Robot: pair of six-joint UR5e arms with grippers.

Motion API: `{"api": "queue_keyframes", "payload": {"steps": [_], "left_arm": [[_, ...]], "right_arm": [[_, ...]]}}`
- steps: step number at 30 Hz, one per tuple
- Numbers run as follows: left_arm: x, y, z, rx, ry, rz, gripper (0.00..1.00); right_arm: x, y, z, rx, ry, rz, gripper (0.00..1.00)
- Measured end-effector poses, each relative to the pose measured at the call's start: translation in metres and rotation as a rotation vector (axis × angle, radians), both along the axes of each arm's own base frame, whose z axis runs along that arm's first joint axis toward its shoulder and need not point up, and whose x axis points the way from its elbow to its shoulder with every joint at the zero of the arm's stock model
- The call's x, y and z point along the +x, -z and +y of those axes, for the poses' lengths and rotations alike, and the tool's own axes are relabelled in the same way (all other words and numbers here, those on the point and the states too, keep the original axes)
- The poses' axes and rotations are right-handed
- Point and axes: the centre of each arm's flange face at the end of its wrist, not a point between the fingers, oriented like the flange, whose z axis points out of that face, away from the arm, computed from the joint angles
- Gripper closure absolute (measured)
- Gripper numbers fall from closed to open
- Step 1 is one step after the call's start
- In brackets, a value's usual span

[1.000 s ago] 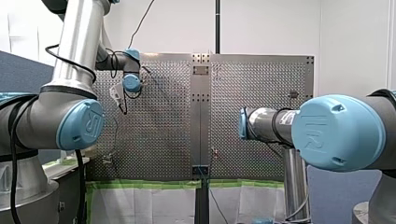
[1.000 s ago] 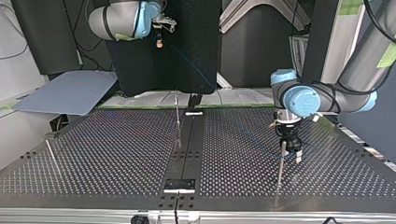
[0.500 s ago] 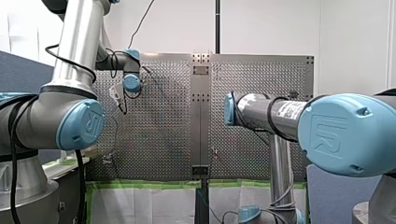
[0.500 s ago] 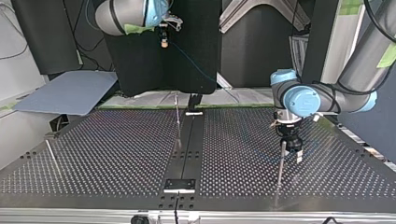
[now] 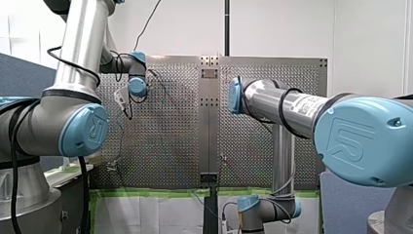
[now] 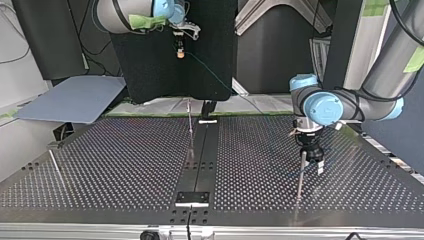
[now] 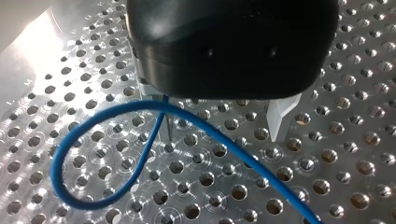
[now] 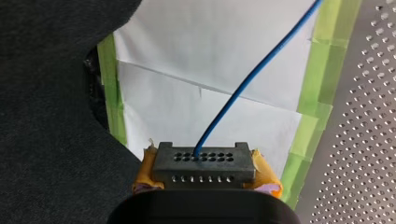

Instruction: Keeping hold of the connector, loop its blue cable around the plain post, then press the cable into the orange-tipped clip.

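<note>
Connector in my raised right gripper

The blue cable ran out of the left wrist view past its loop, and the black housing of my left gripper hid all but the ends of both fingers. In the top view the connector held by my right gripper was too small to make out.
</note>
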Motion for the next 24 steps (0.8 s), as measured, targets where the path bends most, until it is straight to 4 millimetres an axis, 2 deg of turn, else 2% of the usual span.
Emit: {"api": "queue_keyframes", "payload": {"steps": [13, 24], "left_arm": [[0.000, 0.000, 0.000, -0.001, 0.000, 0.003, 0.00], [-0.001, 0.001, -0.001, -0.002, 0.002, 0.008, 0.00]], "right_arm": [[0.016, -0.057, -0.038, 0.018, -0.017, -0.034, 1.00], [0.030, -0.107, -0.073, -0.043, -0.042, -0.094, 1.00]]}}
